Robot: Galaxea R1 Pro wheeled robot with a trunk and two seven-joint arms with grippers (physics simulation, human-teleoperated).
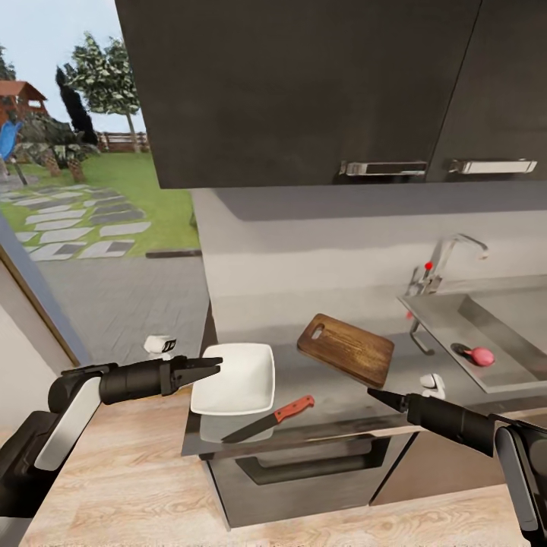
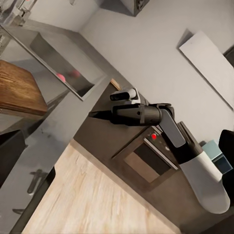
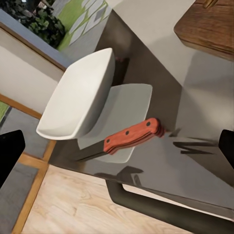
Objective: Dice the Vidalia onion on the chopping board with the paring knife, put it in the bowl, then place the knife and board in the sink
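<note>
Bright, even daylight fills the head view, strongest at the upper left of the frame where the sunlit lawn and sky show through the window. The dark wall cabinets across the top stay flat and dim, casting a soft grey band on the wall just below them. The countertop reflects faintly; the bowl looks near overexposed, its mirror image showing beneath it in the right wrist view. The chopping board throws a mild shadow. Edges are slightly soft and blocky throughout, with no depth blur. Both wrist views show tilted, wide-angle perspective, with dark blurred shapes at the frame's sides.
</note>
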